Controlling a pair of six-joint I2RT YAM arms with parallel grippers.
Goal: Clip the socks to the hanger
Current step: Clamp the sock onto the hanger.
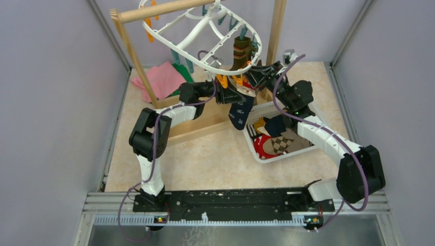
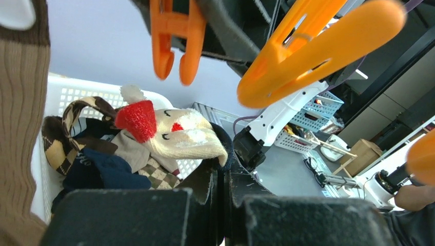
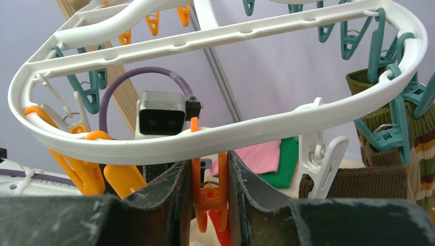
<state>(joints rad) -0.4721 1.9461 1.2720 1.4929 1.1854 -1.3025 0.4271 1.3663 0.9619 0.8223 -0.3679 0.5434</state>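
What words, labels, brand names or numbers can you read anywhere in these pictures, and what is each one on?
No readable text anywhere.
Navy sock, held in the left claw: small white marks, too small to read.
Cream sock in the basket: a stitched face, no letters.
Hanger and the orange clip pinched in the right claw: no lettering visible.

A wooden rack (image 1: 134, 56) stands by pink cloth (image 1: 156, 79) and green cloth (image 3: 281, 163), a white basket (image 1: 287, 154) nearby.
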